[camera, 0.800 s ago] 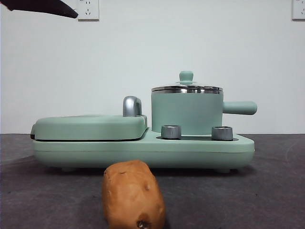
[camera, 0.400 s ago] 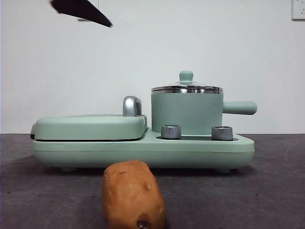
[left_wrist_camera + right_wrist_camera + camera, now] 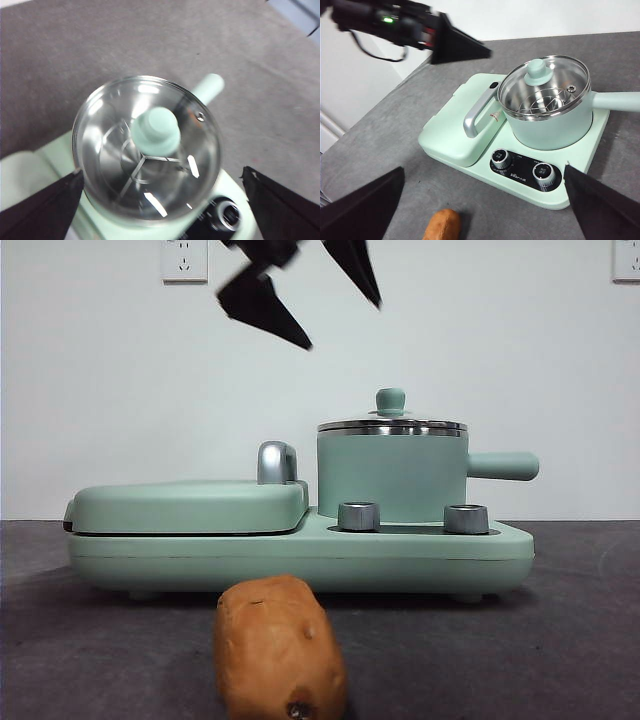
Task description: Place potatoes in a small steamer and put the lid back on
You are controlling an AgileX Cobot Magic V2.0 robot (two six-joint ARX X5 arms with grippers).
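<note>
The orange-brown potato [image 3: 280,645] [image 3: 441,225] lies on the grey table in front of the appliance. The small mint steamer [image 3: 392,475] [image 3: 550,125] stands on the right of the base, its handle pointing right. The lid [image 3: 392,426] [image 3: 115,165] [image 3: 542,87] sits shut on it, green knob up. My left gripper [image 3: 343,327] [image 3: 161,172] hangs open high above the lid, slightly to its left in the front view, and touches nothing. My right gripper [image 3: 483,169] is open and empty, held high over the front of the appliance, and is out of the front view.
A flat mint griddle [image 3: 190,505] [image 3: 455,125] with a chrome handle [image 3: 277,462] fills the left half of the base [image 3: 300,555]. Two steel dials [image 3: 359,516] [image 3: 466,518] sit below the steamer. The left arm [image 3: 395,22] reaches in from the left.
The left gripper has come from the top left corner rightward and down to above the steamer, with both open jaws now showing. Potato, steamer and lid have not moved.
</note>
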